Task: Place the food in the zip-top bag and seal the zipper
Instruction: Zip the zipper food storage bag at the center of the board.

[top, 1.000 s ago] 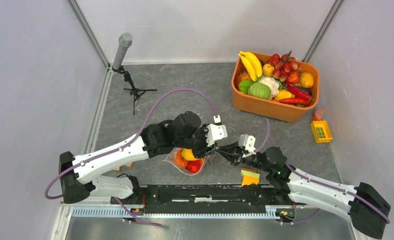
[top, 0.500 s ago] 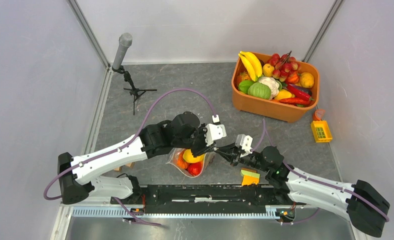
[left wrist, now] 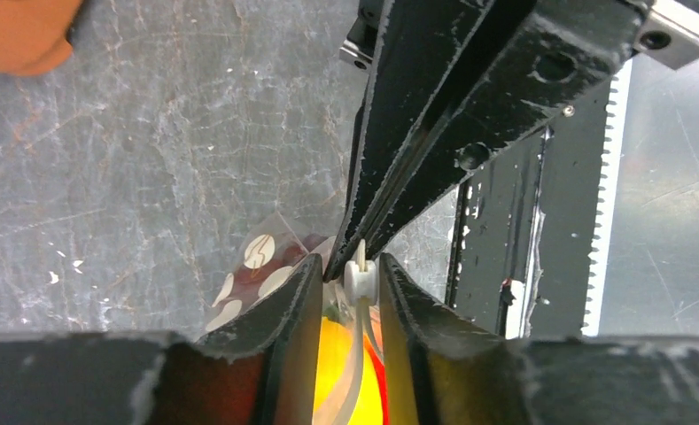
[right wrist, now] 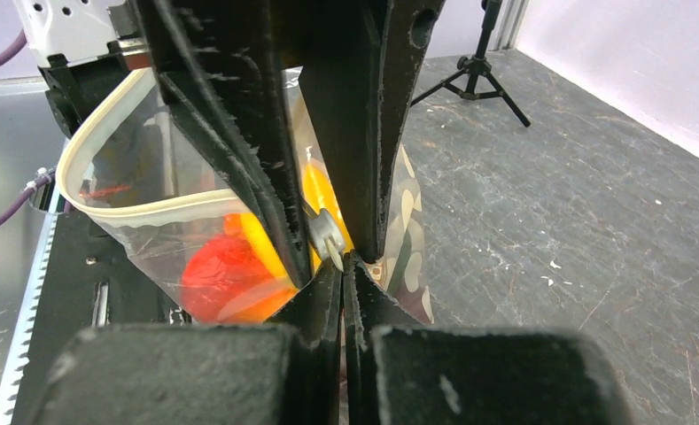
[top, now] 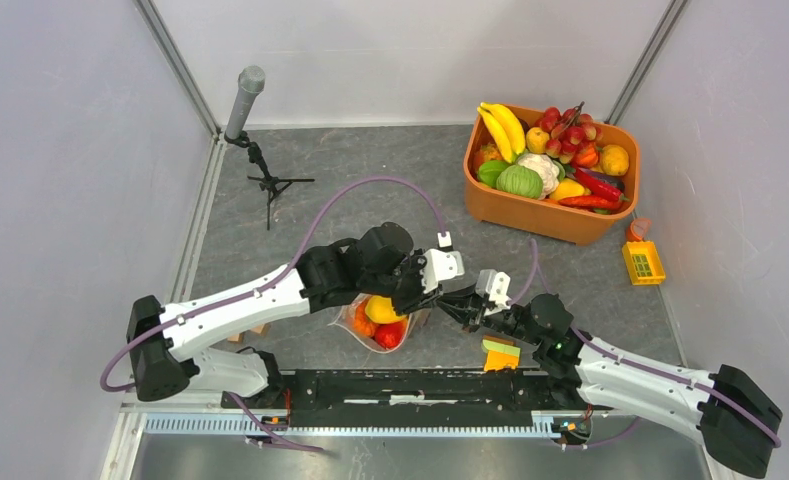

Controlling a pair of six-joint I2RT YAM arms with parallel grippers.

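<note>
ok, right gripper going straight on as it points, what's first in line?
The left gripper, almost tip to tip with the right gripper where both meet the zipper of the zip-top bag. Hardly any gap shows, though depth is unclear.

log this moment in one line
left gripper: closing on zipper | right gripper: shut on zip-top bag | food: in bag | mouth: partly open

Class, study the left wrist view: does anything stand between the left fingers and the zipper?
Nothing visible does. The left fingers flank the zipper on both sides, closing on it. The right fingers pinch the bag edge just beyond it.
</note>
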